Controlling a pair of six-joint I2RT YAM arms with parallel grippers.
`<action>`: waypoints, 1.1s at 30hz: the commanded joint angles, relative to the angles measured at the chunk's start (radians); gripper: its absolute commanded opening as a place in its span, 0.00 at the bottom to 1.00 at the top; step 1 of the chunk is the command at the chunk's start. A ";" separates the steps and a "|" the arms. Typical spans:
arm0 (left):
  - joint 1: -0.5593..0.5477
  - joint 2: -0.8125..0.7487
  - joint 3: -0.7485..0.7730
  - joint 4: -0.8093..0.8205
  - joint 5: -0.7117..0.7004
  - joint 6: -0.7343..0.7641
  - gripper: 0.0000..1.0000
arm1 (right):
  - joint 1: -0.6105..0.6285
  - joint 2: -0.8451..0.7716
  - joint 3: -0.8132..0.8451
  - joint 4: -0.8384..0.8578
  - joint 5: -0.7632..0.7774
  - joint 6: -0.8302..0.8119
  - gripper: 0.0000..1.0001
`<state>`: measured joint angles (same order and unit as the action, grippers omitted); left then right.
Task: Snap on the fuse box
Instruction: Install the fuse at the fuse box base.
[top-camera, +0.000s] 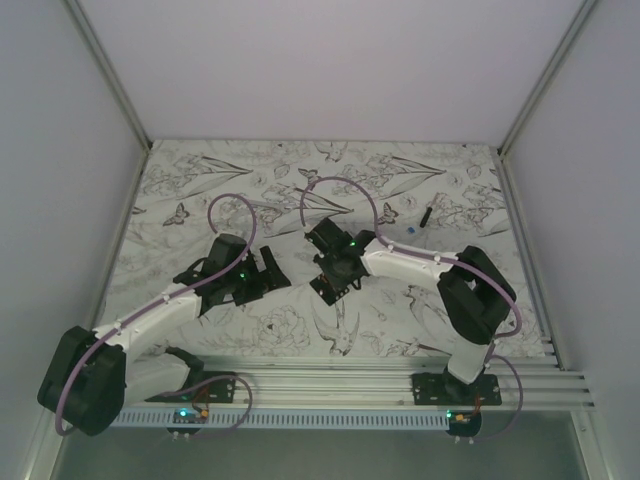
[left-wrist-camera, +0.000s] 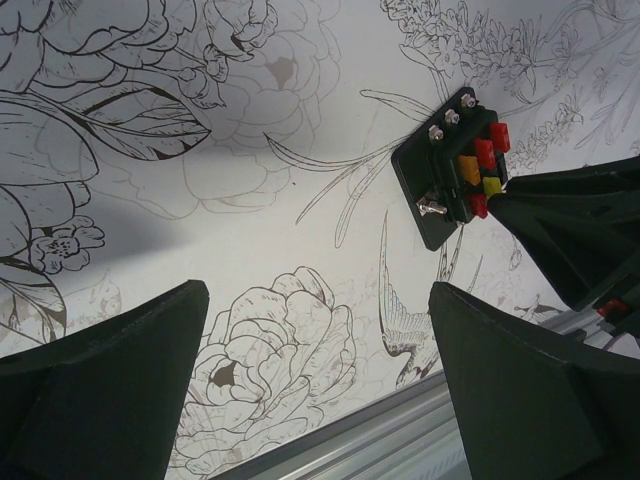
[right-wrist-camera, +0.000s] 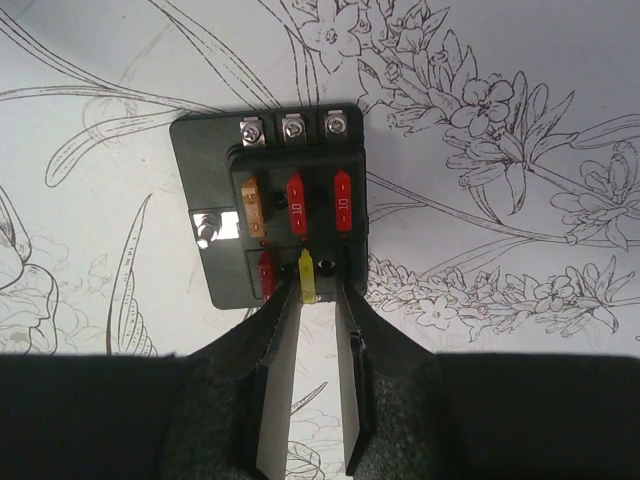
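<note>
The small black square plastic fuse box (right-wrist-camera: 215, 165) lies flat, face up, on the white surface (top-camera: 300, 170) printed with black line-drawn flowers. Three silver screws run along one edge of the fuse box. Next to them is a row of one orange and two red fuses, then a second row with a red fuse and a yellow fuse (right-wrist-camera: 307, 278).

The right gripper (right-wrist-camera: 315, 295) hangs directly over that second row. Its black fingers (right-wrist-camera: 275, 400) are only a narrow gap apart, with the tips down at the fuse box on either side of the yellow fuse. That fuse sits against the inner side of one tip and clear of the other, so it is not clamped.

The left gripper (left-wrist-camera: 320, 400) hovers near the fuse box without touching it. Its fingers (left-wrist-camera: 100, 390) are spread wide, with bare surface between them.

A short thin black bar (top-camera: 425, 215) lies well apart from the fuse box, farther from the arm bases and to the right. A small blue piece (top-camera: 413, 231) lies just beside the bar.
</note>
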<state>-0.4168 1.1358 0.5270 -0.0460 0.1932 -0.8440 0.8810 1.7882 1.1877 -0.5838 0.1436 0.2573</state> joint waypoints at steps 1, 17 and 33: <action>0.009 -0.015 -0.007 -0.022 0.012 0.006 0.98 | -0.003 -0.024 0.051 -0.024 0.014 -0.026 0.28; 0.009 -0.011 -0.004 -0.026 0.011 0.009 0.99 | -0.005 0.004 0.058 0.000 0.004 -0.044 0.20; 0.009 -0.008 -0.002 -0.027 0.011 0.011 0.99 | -0.007 0.045 0.069 0.002 -0.025 -0.054 0.08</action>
<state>-0.4168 1.1358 0.5270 -0.0502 0.1932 -0.8440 0.8806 1.8050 1.2236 -0.5884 0.1360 0.2169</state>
